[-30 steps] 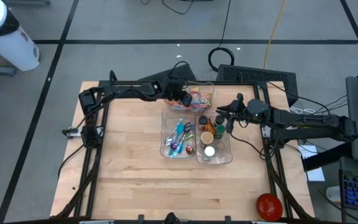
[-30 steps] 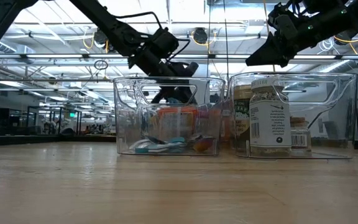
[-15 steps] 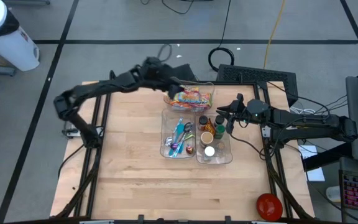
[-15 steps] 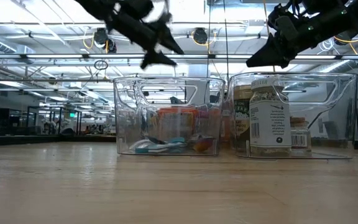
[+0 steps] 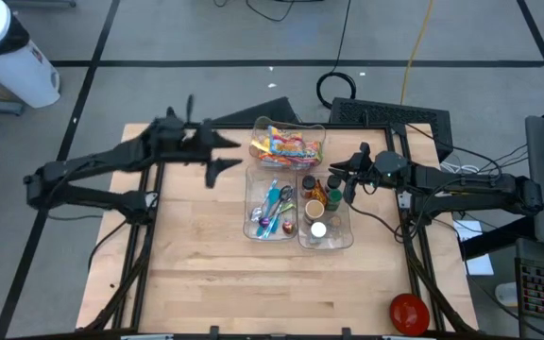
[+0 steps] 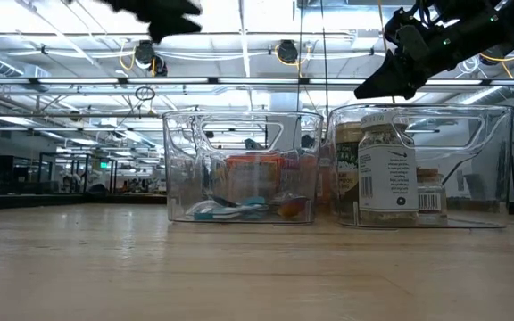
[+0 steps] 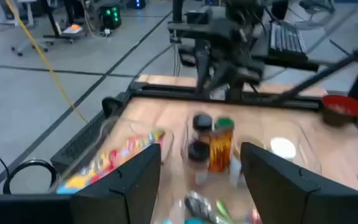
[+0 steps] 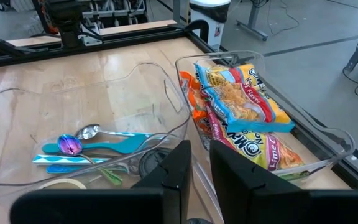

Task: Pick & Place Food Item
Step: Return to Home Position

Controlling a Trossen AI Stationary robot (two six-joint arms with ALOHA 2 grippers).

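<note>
Bright snack packets (image 5: 289,146) (image 8: 241,106) lie in the clear bin at the table's far side. In front of it stand a clear bin of coloured spoons (image 5: 272,203) and a clear bin of spice jars (image 5: 324,212). My left gripper (image 5: 221,158) (image 7: 201,180) hangs open and empty above the table, left of the snack bin, pointing toward the bins. My right gripper (image 5: 348,185) (image 8: 201,165) hovers shut and empty over the right rim of the jar bin.
A red bowl (image 5: 409,312) (image 7: 339,106) sits at the table's near right corner. Bare wood (image 5: 215,255) stretches across the near half and the left side of the table. Cables and a black mat (image 5: 385,113) lie beyond the far edge.
My left gripper has opened, risen out of the snack bin and drawn back toward the table's left edge, rolling as it went. The snack packets stay in the bin, now uncovered. My right gripper has kept still.
</note>
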